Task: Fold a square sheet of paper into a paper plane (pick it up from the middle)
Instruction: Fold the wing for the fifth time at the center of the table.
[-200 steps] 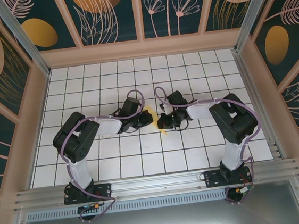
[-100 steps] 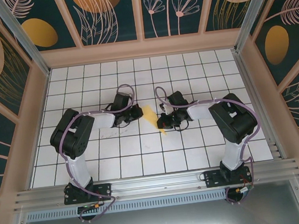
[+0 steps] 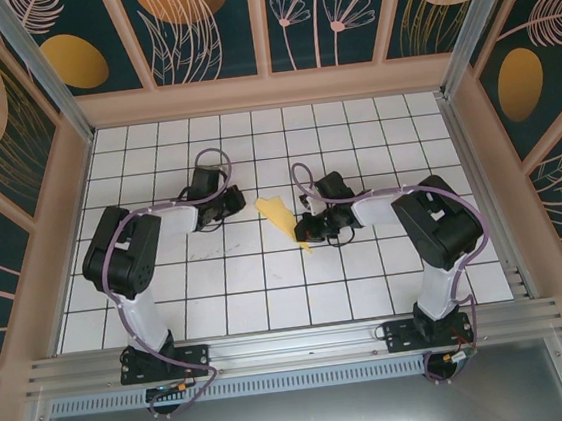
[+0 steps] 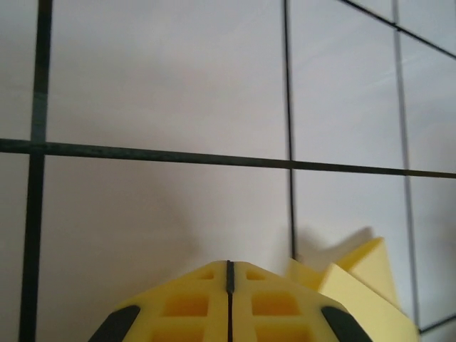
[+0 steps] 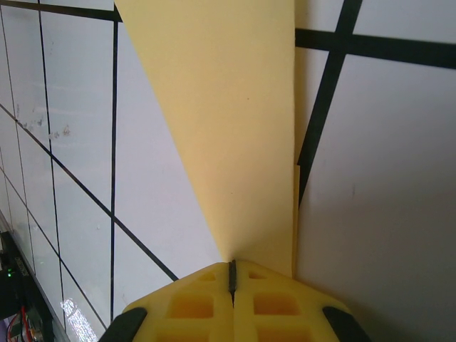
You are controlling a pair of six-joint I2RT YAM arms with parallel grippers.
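The paper plane (image 3: 277, 215) lies on the tiled floor as a slim pale-yellow dart with folded layers, between the two grippers. My right gripper (image 3: 305, 231) is shut and sits low over the dart's near end; a small yellow tip (image 3: 307, 248) pokes out beyond it. In the right wrist view the paper (image 5: 228, 128) widens away from my shut right gripper (image 5: 231, 263) and runs under the fingers. My left gripper (image 3: 239, 203) is shut, empty and left of the paper, apart from it. The left wrist view has the shut left gripper (image 4: 229, 265) with a raised paper flap (image 4: 363, 281) at its right.
White tiled floor (image 3: 270, 292) with dark grid lines, walled by patterned panels (image 3: 262, 31) at the back and sides. A metal rail (image 3: 295, 345) with the arm bases runs along the near edge. Both arms' elbows stand over the middle rows of tiles.
My left gripper has drawn back to the left, off the paper, leaving the dart's far end uncovered. The right gripper and the paper have stayed where they were.
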